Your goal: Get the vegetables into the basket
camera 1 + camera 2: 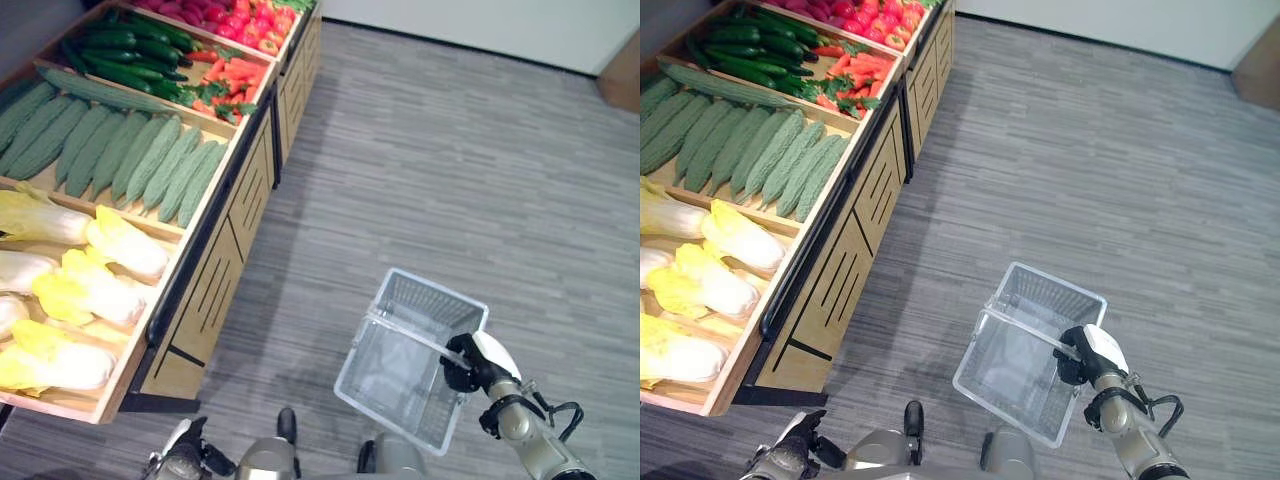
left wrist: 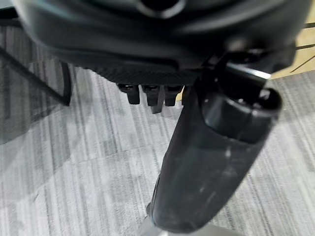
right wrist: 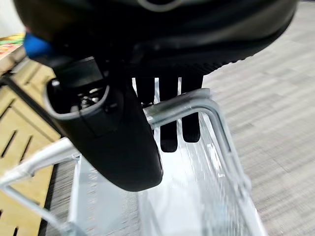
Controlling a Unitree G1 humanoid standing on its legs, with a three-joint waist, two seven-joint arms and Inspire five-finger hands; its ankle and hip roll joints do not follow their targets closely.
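Note:
Vegetables lie in the compartments of a wooden stand [image 1: 215, 270] on my left: pale yellow-white cabbages [image 1: 100, 290] nearest, bumpy green gourds [image 1: 130, 160] behind them, then dark cucumbers [image 1: 130, 50], carrots [image 1: 225, 80] and red vegetables [image 1: 240, 20]. A clear, see-through basket [image 1: 385, 385] hangs over the floor at the lower right with nothing in it. My right hand [image 1: 470, 365] is shut on the basket handle [image 3: 192, 105], fingers curled over the bar. My left hand [image 1: 185, 455] hangs low at the bottom left, below the stand's near corner, fingers relaxed and holding nothing.
Grey striped floor [image 1: 450, 170] stretches to the right of the stand and beyond the basket. The stand's dark-edged front [image 1: 205, 235] runs diagonally from the near left to the far middle. A white wall [image 1: 480, 25] closes the far side.

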